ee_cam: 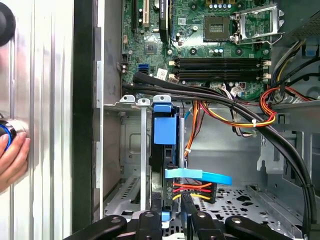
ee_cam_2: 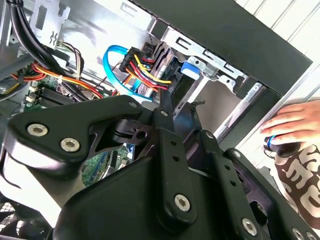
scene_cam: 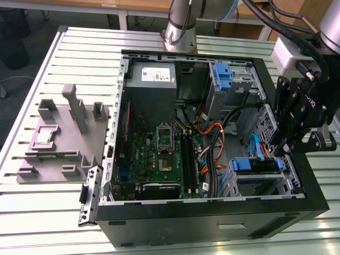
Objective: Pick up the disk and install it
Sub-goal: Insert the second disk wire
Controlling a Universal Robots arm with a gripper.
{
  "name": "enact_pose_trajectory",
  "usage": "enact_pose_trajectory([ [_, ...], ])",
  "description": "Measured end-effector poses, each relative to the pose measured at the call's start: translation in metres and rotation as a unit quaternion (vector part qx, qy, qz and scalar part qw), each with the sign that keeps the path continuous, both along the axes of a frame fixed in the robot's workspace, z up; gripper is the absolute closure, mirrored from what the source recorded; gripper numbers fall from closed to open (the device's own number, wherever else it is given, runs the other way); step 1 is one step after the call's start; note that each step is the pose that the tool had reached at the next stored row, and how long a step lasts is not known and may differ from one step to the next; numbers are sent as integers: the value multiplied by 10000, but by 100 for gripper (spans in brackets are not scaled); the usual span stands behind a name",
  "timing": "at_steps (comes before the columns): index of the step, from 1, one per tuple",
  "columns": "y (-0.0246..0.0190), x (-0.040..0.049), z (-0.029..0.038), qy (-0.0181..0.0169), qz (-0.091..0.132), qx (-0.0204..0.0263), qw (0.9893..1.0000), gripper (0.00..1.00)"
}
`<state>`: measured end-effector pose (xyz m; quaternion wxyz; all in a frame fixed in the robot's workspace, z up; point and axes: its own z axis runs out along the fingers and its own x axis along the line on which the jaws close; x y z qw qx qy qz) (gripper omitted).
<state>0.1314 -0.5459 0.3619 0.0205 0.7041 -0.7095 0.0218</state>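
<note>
The disk [scene_cam: 256,166] sits in the drive bay at the front corner of the open computer case [scene_cam: 212,212], on the exterior view's right, its blue side rail showing. In the first wrist view I see the disk [ee_cam: 165,165] edge-on in its slot, with a blue tab at one end and a blue cable and coloured power wires at the other. My gripper [scene_cam: 281,151] hangs over that cabled end. Its fingers [ee_cam: 186,202] flank the disk's edge and are open. The second wrist view shows the disk [ee_cam_2: 162,62] just beyond the fingertips [ee_cam_2: 164,102].
Thick black cables [ee_cam: 225,102] and orange wires cross the case beside the bay. The motherboard [scene_cam: 159,154] and grey power supply [scene_cam: 151,79] lie farther in. A grey fixture [scene_cam: 58,133] stands on the slatted table. A person's hand [ee_cam_2: 290,125] rests on a blue-ringed button outside the case.
</note>
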Motion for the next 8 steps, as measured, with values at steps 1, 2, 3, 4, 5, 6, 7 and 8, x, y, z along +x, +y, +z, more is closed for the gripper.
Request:
enact_pose_trajectory([
  [1, 0, -2, 0, 0, 0, 7, 10000, 71],
  [2, 0, -5, -2, 0, 0, 12, 10000, 71],
  [3, 0, -10, -4, 0, 0, 14, 10000, 71],
  [4, 0, -15, -6, 0, 0, 16, 10000, 71],
  [5, -1, -22, -8, 0, -1, 17, 10000, 71],
  [6, -1, -26, -7, 0, 0, 16, 10000, 71],
  [7, -1, -26, -7, 0, 0, 15, 10000, 71],
  [8, -1, -26, -7, 0, 0, 15, 10000, 71],
])
